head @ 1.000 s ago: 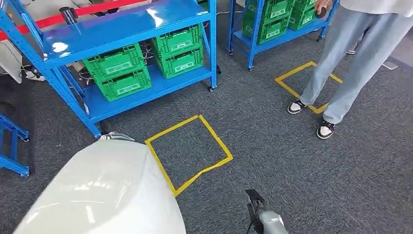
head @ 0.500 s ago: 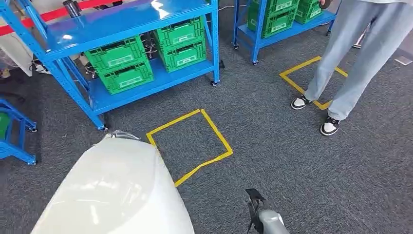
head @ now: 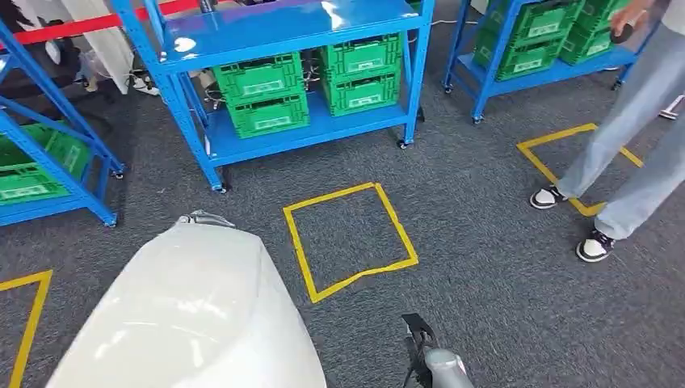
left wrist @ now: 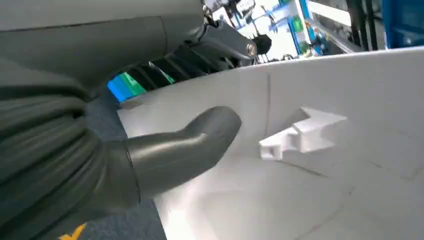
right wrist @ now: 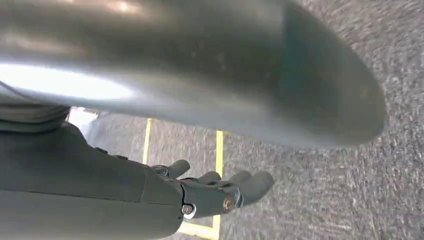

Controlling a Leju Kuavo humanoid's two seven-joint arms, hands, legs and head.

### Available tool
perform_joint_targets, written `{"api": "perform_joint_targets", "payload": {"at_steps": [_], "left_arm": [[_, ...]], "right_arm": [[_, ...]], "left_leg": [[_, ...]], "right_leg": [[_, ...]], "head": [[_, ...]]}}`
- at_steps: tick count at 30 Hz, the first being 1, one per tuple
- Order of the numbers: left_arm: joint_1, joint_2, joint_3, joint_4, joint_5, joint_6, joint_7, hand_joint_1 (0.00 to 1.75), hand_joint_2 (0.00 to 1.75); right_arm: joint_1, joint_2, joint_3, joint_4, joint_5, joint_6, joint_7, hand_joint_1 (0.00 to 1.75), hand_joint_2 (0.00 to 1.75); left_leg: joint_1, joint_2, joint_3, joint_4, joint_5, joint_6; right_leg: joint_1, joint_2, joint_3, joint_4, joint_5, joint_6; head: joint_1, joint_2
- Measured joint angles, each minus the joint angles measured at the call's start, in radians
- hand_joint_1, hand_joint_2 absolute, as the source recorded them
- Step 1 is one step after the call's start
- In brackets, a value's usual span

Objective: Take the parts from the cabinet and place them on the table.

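White part (left wrist: pixel 310 165) clasped between left fingers (left wrist: pixel 185 150), thumb atop.

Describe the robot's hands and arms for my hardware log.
The left hand has a grey ribbed cover, thick smooth grey thumb and dark fingers. The right hand has dark grey fingers with small metal screws, on a silver arm.

Bright, even overhead light is flooding the room, throwing glare off the blue shelf top (head: pixel 283 24) and the white part (head: pixel 190 315). Motion blur is smearing both wrist views, the close foreground falling out of focus.
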Motion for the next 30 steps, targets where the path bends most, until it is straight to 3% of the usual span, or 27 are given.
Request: {"api": "perform_joint_targets", "payload": {"at_steps": [1,2,4,5,6,7,8,10,11,12,13,14,15,16,17,18,19,20,21,22,23,24,25,26,27,28,30], "left_arm": [[0.002,0.0,0.0,0.002,0.003,-0.001,0.0,1.75,1.75],[0.003,0.0,0.0,0.004,0.006,-0.001,0.0,1.75,1.75],[0.003,0.0,0.0,0.005,0.011,-0.001,0.0,1.75,1.75],[0.003,0.0,0.0,0.005,0.01,-0.001,0.0,1.75,1.75],[0.005,0.001,0.0,0.007,0.01,-0.001,0.0,1.75,1.75],[0.005,0.0,0.001,0.005,0.011,-0.001,0.002,1.75,1.75],[0.004,-0.001,0.0,0.001,0.01,-0.003,-0.002,1.75,1.75],[0.004,-0.001,0.0,0.0,0.01,-0.003,-0.002,1.75,1.75],[0.005,0.0,0.0,0.0,0.01,-0.003,0.0,1.75,1.75],[0.005,0.0,0.0,-0.001,0.01,-0.003,0.0,1.75,1.75],[0.006,-0.001,-0.001,-0.002,0.01,-0.003,0.0,1.75,1.75],[0.006,-0.003,-0.001,-0.005,0.01,-0.003,-0.001,1.75,1.75],[0.008,-0.003,-0.001,-0.006,0.01,-0.003,-0.001,1.75,1.75],[0.012,-0.002,-0.001,-0.005,0.01,-0.003,-0.001,1.75,1.75],[0.016,-0.002,-0.001,-0.005,0.01,-0.003,-0.001,1.75,1.75],[0.018,-0.002,-0.001,-0.006,0.01,-0.003,-0.001,1.75,1.75],[0.018,-0.003,-0.001,-0.007,0.01,-0.003,-0.001,1.75,1.75],[0.018,-0.003,-0.001,-0.01,0.01,-0.003,-0.001,1.75,1.75],[0.017,-0.006,-0.001,-0.017,0.01,-0.003,-0.001,1.75,1.75],[0.015,-0.006,0.0,-0.023,0.01,-0.002,-0.003,1.75,1.75],[0.007,-0.009,-0.001,-0.022,0.01,-0.004,-0.002,1.75,1.75],[0.006,-0.01,-0.002,-0.022,0.009,-0.005,0.0,1.75,1.75],[0.009,-0.009,-0.002,-0.022,0.009,-0.005,0.001,1.75,1.75],[0.01,-0.009,-0.002,-0.024,0.009,-0.005,0.002,1.75,1.75],[0.008,-0.009,-0.002,-0.023,0.009,-0.005,0.0,1.75,1.75],[0.003,-0.013,-0.002,-0.022,0.009,-0.006,0.0,1.75,1.75],[0.009,-0.014,-0.003,-0.018,0.009,-0.009,0.002,1.75,1.75]], "right_arm": [[0.002,-0.005,0.0,0.0,0.0,0.0,0.0,0.0,0.0],[0.002,-0.006,0.0,0.0,0.0,-0.001,0.0,0.0,0.0],[0.0,-0.011,0.0,0.0,0.0,-0.001,0.0,0.0,0.0],[-0.001,-0.011,0.0,0.0,0.0,-0.001,0.0,0.0,0.0],[-0.003,-0.005,0.0,0.001,0.0,0.0,0.0,0.0,0.0],[-0.006,0.003,0.0,0.001,0.0,0.0,-0.009,0.0,0.0],[-0.004,0.002,-0.001,0.001,0.0,0.0,-0.008,0.0,0.0],[-0.007,0.006,-0.001,0.001,0.0,0.0,0.003,0.0,0.0],[-0.013,0.009,-0.001,0.0,0.0,0.001,0.0,0.0,0.0],[-0.013,0.005,-0.001,0.0,0.0,0.002,-0.002,0.0,0.0],[-0.01,0.006,-0.001,0.0,-0.002,0.002,-0.002,0.0,0.0],[-0.009,0.009,-0.001,0.0,-0.001,0.001,-0.002,0.0,0.0],[-0.009,0.009,-0.001,0.0,-0.001,0.0,-0.002,0.0,0.0],[-0.01,0.006,-0.001,0.0,0.0,-0.002,-0.002,0.0,0.0],[-0.01,0.006,-0.001,0.0,0.0,-0.002,-0.002,0.0,0.0],[-0.01,0.005,-0.001,0.0,0.001,-0.002,-0.002,0.0,0.0],[-0.01,0.005,-0.001,0.0,0.0,-0.002,-0.002,0.0,0.0],[-0.01,0.005,-0.001,0.0,0.0,-0.002,-0.002,0.0,0.0],[-0.008,0.023,-0.001,0.001,0.0,-0.001,-0.002,0.0,0.0],[-0.009,0.022,-0.003,-0.003,0.003,-0.004,-0.008,0.0,0.0],[-0.009,0.029,-0.001,0.001,-0.005,0.004,-0.043,0.0,0.0],[-0.009,0.02,-0.001,0.0,-0.009,-0.001,-0.059,0.0,0.0],[-0.008,0.03,-0.001,0.001,-0.017,0.0,-0.05,0.0,0.0],[-0.008,0.029,-0.002,0.001,-0.022,0.0,-0.027,0.0,0.0],[-0.008,0.026,-0.002,0.0,-0.024,0.0,0.007,0.0,0.0],[-0.007,0.024,-0.002,0.0,-0.024,-0.002,-0.015,0.0,0.0],[-0.001,0.014,-0.004,0.0,-0.024,-0.002,-0.018,0.0,0.0]], "left_leg": [[0.004,-0.016,-0.01,0.008,0.002,-0.004],[0.009,-0.03,-0.02,0.019,0.003,-0.009],[0.028,-0.059,-0.044,0.054,-0.004,-0.032],[0.037,-0.073,-0.06,0.084,-0.014,-0.047],[0.025,-0.083,-0.074,0.108,-0.026,-0.065],[0.028,-0.096,-0.085,0.132,-0.04,-0.069],[0.026,-0.096,-0.082,0.134,-0.034,-0.078],[0.029,-0.101,-0.081,0.134,-0.02,-0.095],[0.025,-0.089,-0.084,0.144,-0.026,-0.098],[0.032,-0.047,-0.103,0.18,-0.058,-0.097],[0.04,-0.017,-0.132,0.238,-0.097,-0.101],[0.041,0.0,-0.17,0.317,-0.139,-0.103],[0.039,0.004,-0.2,0.39,-0.17,-0.099],[0.036,0.004,-0.217,0.435,-0.181,-0.093],[0.029,0.004,-0.208,0.433,-0.171,-0.08],[0.019,0.004,-0.179,0.391,-0.147,-0.058],[0.004,0.008,-0.135,0.318,-0.117,-0.025],[-0.021,0.023,-0.08,0.228,-0.091,0.023],[-0.074,0.098,-0.018,0.136,-0.08,0.103],[-0.073,0.081,0.01,0.075,-0.092,0.122],[-0.082,0.074,0.006,0.074,-0.084,0.109],[-0.084,0.066,0.006,0.064,-0.077,0.103],[-0.083,0.057,0.007,0.053,-0.068,0.1],[-0.072,0.044,0.032,0.019,-0.05,0.098],[-0.061,0.042,0.038,0.001,-0.034,0.076],[-0.053,0.034,0.036,-0.002,-0.029,0.073],[-0.047,0.022,0.032,0.001,-0.028,0.055]], "right_leg": [[-0.001,0.0,-0.016,0.036,-0.007,0.007],[-0.003,0.0,-0.01,0.025,0.007,0.013],[-0.017,0.005,0.066,-0.103,0.072,0.037],[-0.033,0.03,0.114,-0.178,0.09,0.056],[-0.031,0.064,0.108,-0.171,0.059,0.068],[-0.035,0.054,0.112,-0.173,0.057,0.023],[-0.04,0.042,0.113,-0.17,0.05,0.013],[-0.058,0.023,0.12,-0.157,0.044,0.007],[-0.055,0.009,0.107,-0.152,0.047,0.004],[-0.059,0.005,0.107,-0.147,0.048,-0.008],[-0.055,-0.007,0.107,-0.147,0.046,0.001],[-0.047,-0.02,0.104,-0.15,0.051,0.005],[-0.04,-0.032,0.105,-0.158,0.057,0.001],[-0.03,-0.048,0.104,-0.163,0.061,-0.004],[-0.016,-0.062,0.107,-0.17,0.065,-0.009],[-0.002,-0.077,0.11,-0.176,0.068,-0.014],[0.015,-0.091,0.113,-0.184,0.072,-0.021],[0.033,-0.107,0.117,-0.194,0.078,-0.032],[0.021,-0.117,0.13,-0.203,0.084,-0.046],[0.042,-0.107,0.13,-0.205,0.083,-0.031],[0.027,-0.117,0.128,-0.214,0.095,-0.029],[0.015,-0.122,0.127,-0.219,0.101,-0.022],[0.017,-0.134,0.13,-0.228,0.104,-0.022],[0.023,-0.133,0.132,-0.231,0.103,-0.019],[0.022,-0.074,0.124,-0.209,0.097,-0.017],[0.023,-0.029,0.095,-0.158,0.073,-0.014],[0.021,-0.002,0.017,-0.023,0.021,-0.002]], "head": [[0.0,0.0],[0.0,0.0],[0.0,0.0],[0.002,0.0],[0.026,0.0],[0.03,0.0],[0.02,0.0],[0.015,0.0],[0.009,0.0],[-0.022,0.0],[-0.039,0.0],[-0.045,0.0],[-0.044,0.0],[-0.054,0.0],[-0.053,0.0],[-0.057,0.0],[-0.057,0.0],[-0.059,0.0],[-0.048,0.0],[-0.02,0.0],[-0.031,0.0],[-0.035,0.0],[-0.037,0.0],[-0.042,0.0],[-0.04,0.0],[-0.042,0.0],[-0.039,0.0]]}}
